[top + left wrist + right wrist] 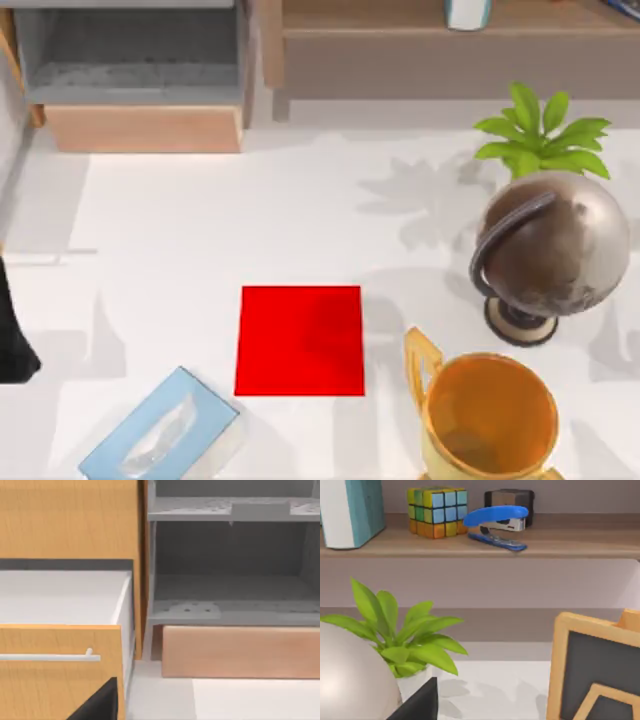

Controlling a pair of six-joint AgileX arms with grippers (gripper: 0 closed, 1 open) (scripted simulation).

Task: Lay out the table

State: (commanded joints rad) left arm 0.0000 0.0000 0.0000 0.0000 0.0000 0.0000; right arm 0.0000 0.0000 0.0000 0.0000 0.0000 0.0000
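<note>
The white table (180,230) spreads across the top view. A red square mat (300,340) lies flat near its middle. A light blue tissue box (160,432) lies at the front left and a golden cup with handles (490,415) stands at the front right. A dark part of my left arm (14,335) shows at the table's left edge. In each wrist view a dark corner of that arm's gripper, the left gripper (100,706) and the right gripper (420,705), juts in.
A brown globe on a stand (552,255) and a green potted plant (540,135) stand at the right. A wooden shelf unit with a grey compartment (140,60) lines the back, with an open drawer (60,600). The upper shelf holds a colour cube (437,511) and a blue stapler (496,524).
</note>
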